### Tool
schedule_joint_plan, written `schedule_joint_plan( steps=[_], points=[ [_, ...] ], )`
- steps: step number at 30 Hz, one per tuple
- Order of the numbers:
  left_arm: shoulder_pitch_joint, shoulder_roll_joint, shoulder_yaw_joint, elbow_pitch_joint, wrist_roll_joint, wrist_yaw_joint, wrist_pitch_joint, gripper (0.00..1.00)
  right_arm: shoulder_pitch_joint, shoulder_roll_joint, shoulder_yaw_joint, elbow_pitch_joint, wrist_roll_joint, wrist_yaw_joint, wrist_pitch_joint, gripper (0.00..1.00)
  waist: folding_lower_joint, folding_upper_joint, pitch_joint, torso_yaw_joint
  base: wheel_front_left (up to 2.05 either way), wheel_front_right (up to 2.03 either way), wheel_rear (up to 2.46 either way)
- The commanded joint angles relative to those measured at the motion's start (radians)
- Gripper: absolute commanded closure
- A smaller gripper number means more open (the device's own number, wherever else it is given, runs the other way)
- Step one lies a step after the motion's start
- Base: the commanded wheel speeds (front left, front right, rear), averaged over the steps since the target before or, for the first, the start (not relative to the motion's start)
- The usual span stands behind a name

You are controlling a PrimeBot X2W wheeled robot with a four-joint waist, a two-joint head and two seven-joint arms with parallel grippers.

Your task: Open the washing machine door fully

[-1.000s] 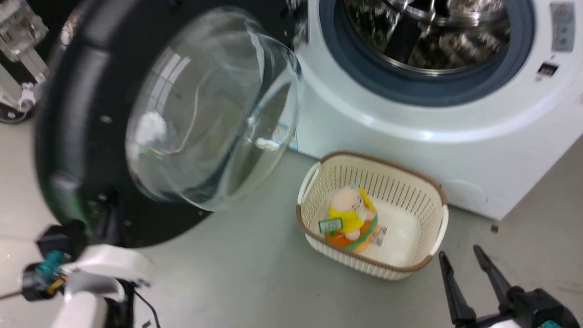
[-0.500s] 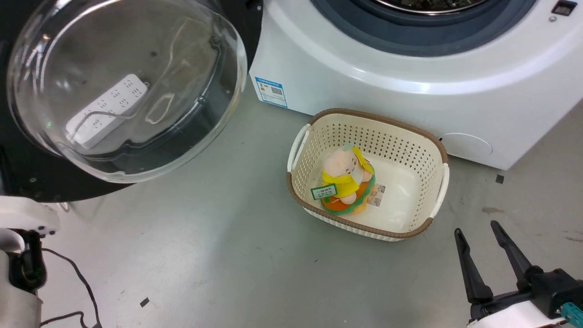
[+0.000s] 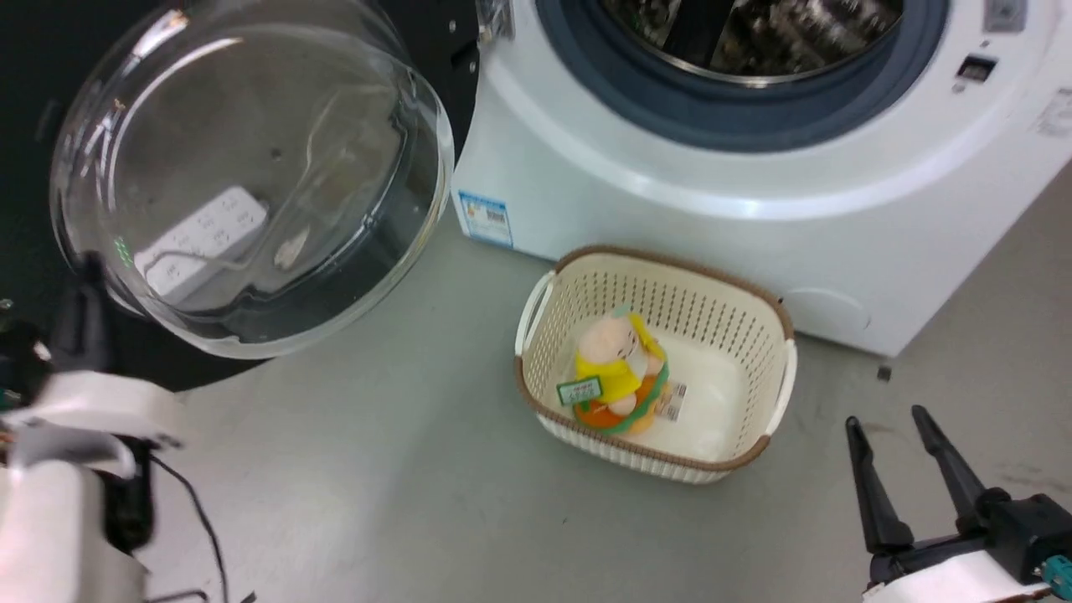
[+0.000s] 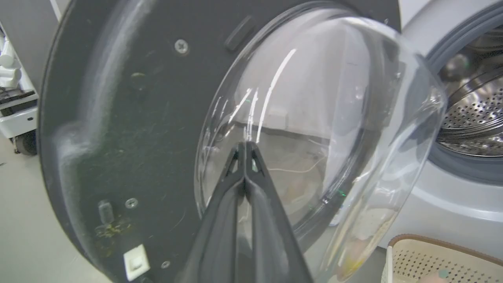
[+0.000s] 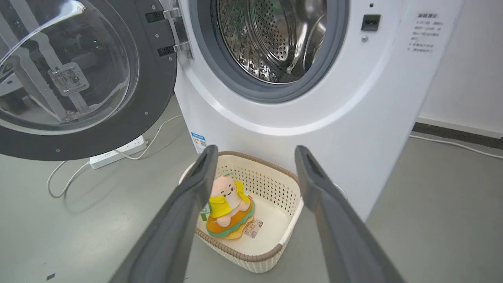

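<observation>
Left wrist view is showing the closed, empty left gripper (image 4: 244,146) near the washing machine door (image 4: 118,169); pushing its black frame (image 4: 137,98), not the glass (image 4: 314,118), is seeming wiser.

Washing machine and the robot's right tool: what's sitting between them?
A cream basket with a plush toy inside sits on the floor between the open right tool and the washing machine; the right wrist view shows it.

The left end effector (image 4: 244,146), closed tight, points at the clear bulge of the washing machine door (image 4: 129,118).
</observation>
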Motion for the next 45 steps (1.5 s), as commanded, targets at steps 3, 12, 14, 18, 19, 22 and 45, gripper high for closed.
schedule_joint_plan(
  steps=[3,12,14,18,19,22,45],
  points=[
    [0.069,-0.049,-0.028,-0.073,0.043,-0.020,-0.005,1.00,-0.009,0.017,-0.026,-0.009,0.001,0.001,-0.004,0.00,0.0001,0.0000,-0.094,-0.032,0.00,0.00,0.00],
    [0.270,-0.183,-0.098,-0.234,0.075,-0.058,-0.005,1.00,0.042,0.057,-0.064,-0.040,-0.031,0.001,-0.004,0.00,0.0001,0.0000,-0.231,-0.145,0.00,0.00,0.00],
    [0.307,-0.210,-0.108,-0.265,0.077,-0.061,-0.005,1.00,0.050,0.063,-0.070,-0.050,-0.041,0.001,-0.004,0.00,0.0001,0.0000,-0.241,-0.171,0.00,0.00,0.00],
    [0.372,-0.253,-0.131,-0.304,0.089,-0.068,-0.005,1.00,0.066,0.069,-0.076,-0.059,-0.057,0.001,-0.004,0.00,0.0001,0.0000,-0.254,-0.223,0.00,0.00,0.00],
    [0.386,-0.261,-0.133,-0.310,0.094,-0.066,-0.005,0.93,0.069,0.070,-0.080,-0.057,-0.052,0.001,-0.004,0.00,0.0001,0.0000,-0.256,-0.235,0.00,0.00,0.00],
    [0.423,-0.278,-0.137,-0.318,0.117,-0.053,-0.005,0.00,0.077,0.072,-0.080,-0.056,-0.046,0.001,-0.004,0.00,0.0001,0.0000,-0.262,-0.266,0.00,0.00,0.00],
    [0.490,-0.318,-0.188,-0.254,0.212,-0.031,-0.005,0.00,0.111,0.072,-0.066,0.011,-0.024,0.001,-0.004,0.00,0.0001,0.0000,-0.278,-0.289,0.00,0.00,0.00]
  ],
)
